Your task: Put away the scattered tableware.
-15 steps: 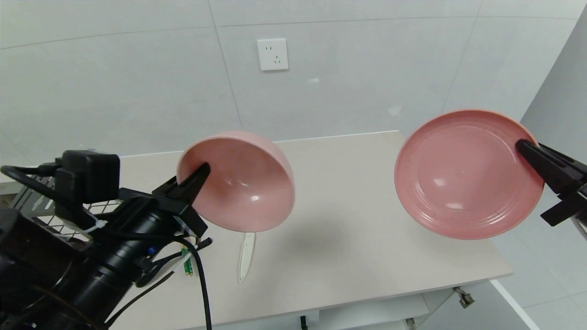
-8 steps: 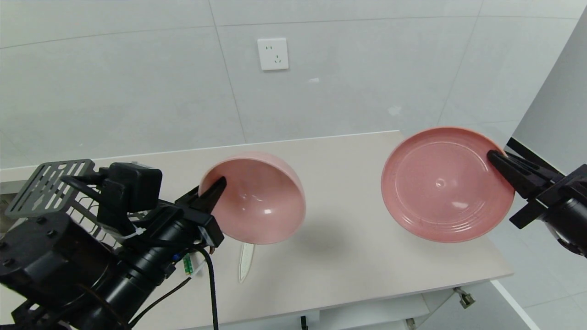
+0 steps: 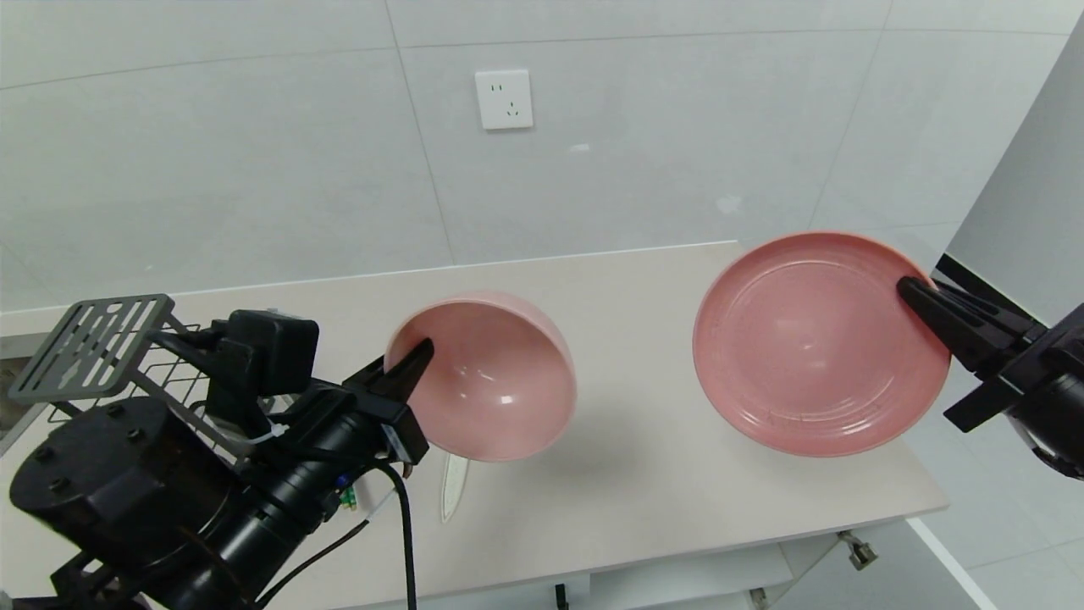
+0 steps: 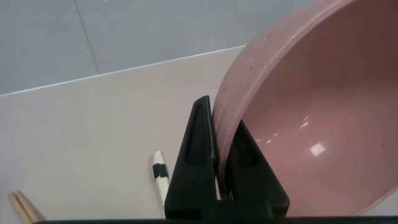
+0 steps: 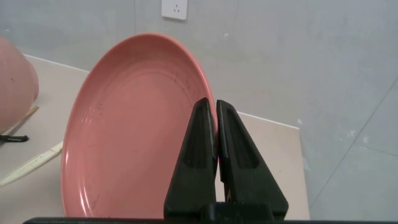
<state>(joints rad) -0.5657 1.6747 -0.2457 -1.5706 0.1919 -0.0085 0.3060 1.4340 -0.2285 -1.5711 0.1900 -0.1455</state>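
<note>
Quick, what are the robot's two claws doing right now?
Left gripper: shut on the rim of the round pink bowl.
Right gripper: shut on the rim of the flat pink plate.

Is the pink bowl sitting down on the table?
No, the left claw grips the pink bowl by its rim and holds it tipped on its side above the table.

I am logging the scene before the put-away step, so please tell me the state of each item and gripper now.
pink bowl: held in the air, tipped on its side.
pink plate: held in the air, tilted steeply.
white knife: lying flat on the table.
left gripper: shut on the pink bowl's rim.
right gripper: shut on the pink plate's rim.
</note>
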